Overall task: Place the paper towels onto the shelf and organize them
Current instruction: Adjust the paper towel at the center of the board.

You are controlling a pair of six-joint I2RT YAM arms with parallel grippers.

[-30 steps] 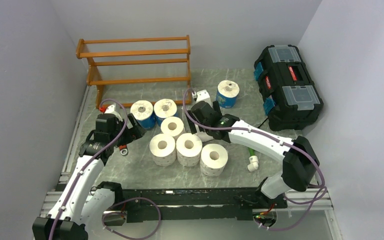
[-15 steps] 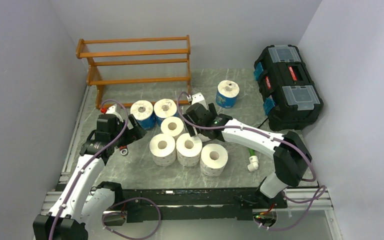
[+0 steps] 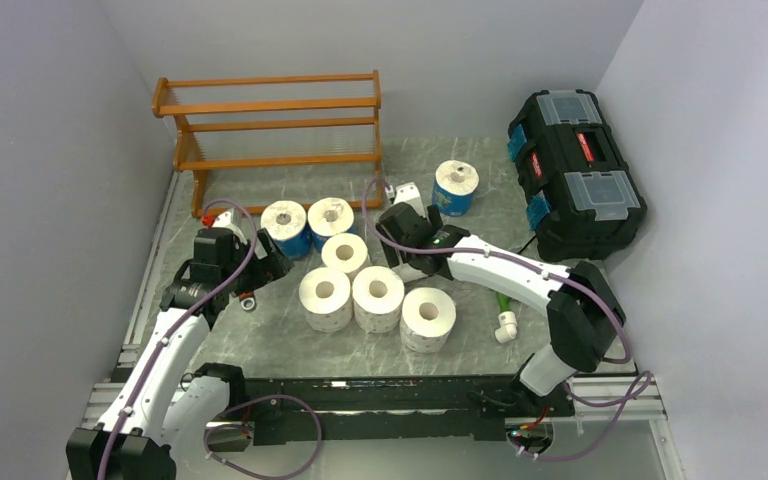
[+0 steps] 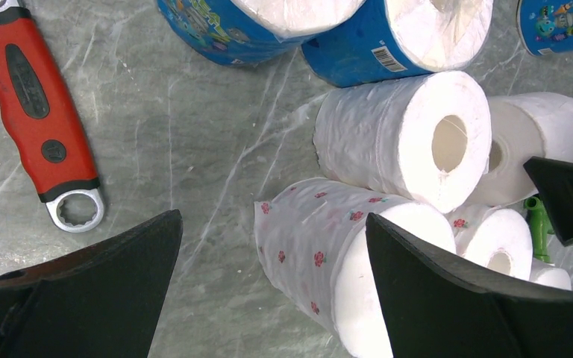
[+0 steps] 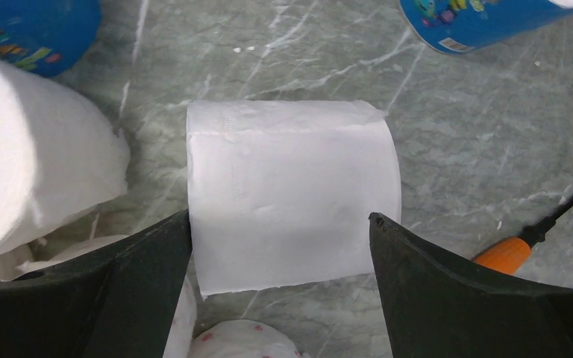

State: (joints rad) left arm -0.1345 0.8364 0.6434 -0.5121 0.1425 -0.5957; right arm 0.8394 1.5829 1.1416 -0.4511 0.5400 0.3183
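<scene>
The orange-brown shelf (image 3: pixel 270 120) stands at the back left with bare tiers. Three blue-wrapped paper towels (image 3: pixel 283 228) (image 3: pixel 331 218) (image 3: pixel 455 186) and several white rolls (image 3: pixel 377 296) stand on the marbled table. My right gripper (image 3: pixel 406 258) (image 5: pixel 280 257) is open, its fingertips (image 5: pixel 157 253) at either end of a plain white roll (image 5: pixel 295 190) lying on its side. My left gripper (image 3: pixel 265 262) (image 4: pixel 272 287) is open and low. A floral-print roll (image 4: pixel 321 246) stands beyond its fingers, and a plain roll (image 4: pixel 403 138) lies beyond it.
A black toolbox (image 3: pixel 575 170) sits at the right. A red-handled wrench (image 4: pixel 37 97) (image 3: pixel 245 298) lies left of the rolls. A green-and-white pipe fitting (image 3: pixel 503 318) and an orange tool handle (image 5: pixel 507 253) lie near the right arm. Grey walls close in on three sides.
My right arm moved down slightly over the lying white roll. My left arm has not moved.
</scene>
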